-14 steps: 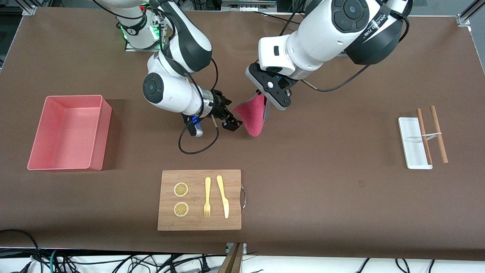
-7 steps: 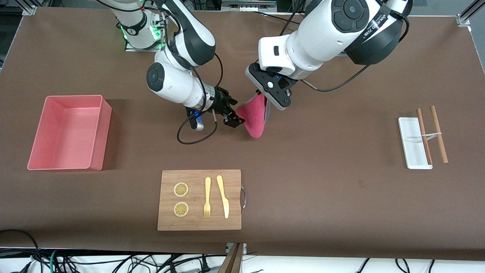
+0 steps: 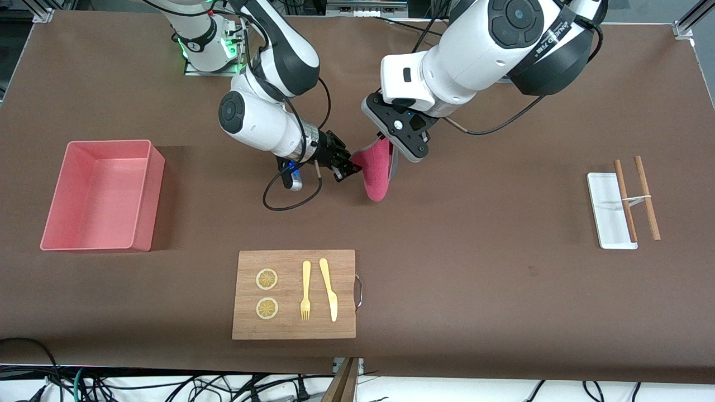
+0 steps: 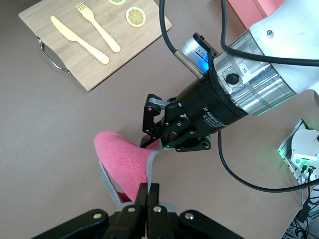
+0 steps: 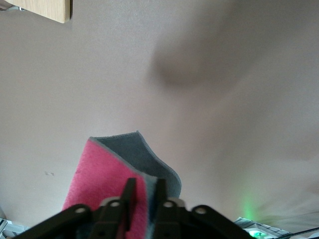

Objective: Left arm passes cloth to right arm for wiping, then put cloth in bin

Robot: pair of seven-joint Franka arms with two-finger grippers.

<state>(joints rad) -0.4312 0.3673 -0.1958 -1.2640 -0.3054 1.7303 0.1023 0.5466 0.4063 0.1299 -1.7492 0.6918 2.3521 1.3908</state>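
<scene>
The magenta-pink cloth (image 3: 377, 174) hangs over the middle of the brown table. My left gripper (image 3: 390, 147) is shut on its upper corner; in the left wrist view the left gripper (image 4: 148, 185) pinches the cloth (image 4: 124, 160) at its grey hem. My right gripper (image 3: 349, 166) comes in from the side toward the right arm's end, and its fingers are coming together on the cloth's side edge. In the right wrist view the right gripper (image 5: 144, 182) has a fold of the cloth (image 5: 104, 172) between its two fingers. The salmon-pink bin (image 3: 109, 142) stands empty at the right arm's end.
A wooden cutting board (image 3: 290, 326) with a yellow fork (image 3: 305, 291), a knife (image 3: 328, 289) and two lemon slices lies nearer to the front camera than the cloth. A small white tray (image 3: 603, 209) with two brown sticks (image 3: 647, 198) lies at the left arm's end.
My right gripper has moved in to the hanging cloth and is closing its fingers on its edge. The left arm has held still with the cloth.
</scene>
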